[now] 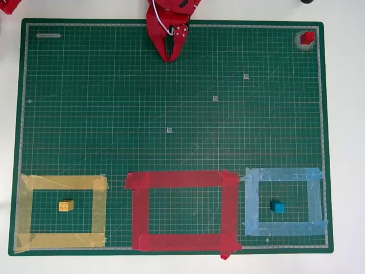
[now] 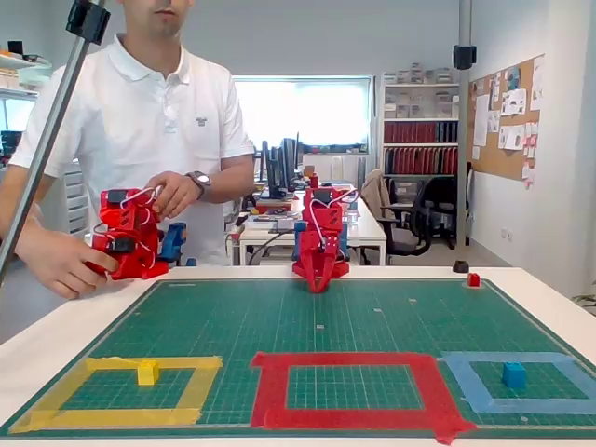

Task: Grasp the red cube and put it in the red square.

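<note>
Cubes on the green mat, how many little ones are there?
3. The red cube sits in the mat's top right corner in the overhead view. The yellow cube is inside the yellow tape outline. The blue cube is inside the light blue tape outline.

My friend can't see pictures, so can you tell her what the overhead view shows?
A green mat holds three tape frames along its bottom edge: a yellow frame around a yellow cube, an empty red square, and a blue frame around a blue cube. The red cube sits in the top right corner, far from the red tool at top centre.
</note>
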`<state>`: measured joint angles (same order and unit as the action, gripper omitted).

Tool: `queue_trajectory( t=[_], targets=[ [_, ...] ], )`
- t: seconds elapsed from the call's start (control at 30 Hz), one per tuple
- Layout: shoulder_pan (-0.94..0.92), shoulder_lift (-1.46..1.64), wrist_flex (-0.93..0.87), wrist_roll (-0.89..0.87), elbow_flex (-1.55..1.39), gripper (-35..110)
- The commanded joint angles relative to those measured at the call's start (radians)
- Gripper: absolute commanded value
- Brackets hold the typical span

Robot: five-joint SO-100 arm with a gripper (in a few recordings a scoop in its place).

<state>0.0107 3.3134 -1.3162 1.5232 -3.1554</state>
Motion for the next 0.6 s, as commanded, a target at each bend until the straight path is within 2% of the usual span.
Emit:
queue_trajectory(
  t=[0.0, 0.17, 0.3, 0.43, 0.57],
  targets=[
    [-0.002, 0.037, -0.011, 0.026, -0.005, -1],
    [-0.002, -0.023, 0.006, 0.014, 0.087, -1],
    [0.025, -0.247, 0.008, -0.060, 0.376, -1],
    [0.091, -0.541, -0.003, -0.310, 0.776, -1],
    [0.235, -0.810, -0.094, -0.574, 1.129, -1]
  ],
)
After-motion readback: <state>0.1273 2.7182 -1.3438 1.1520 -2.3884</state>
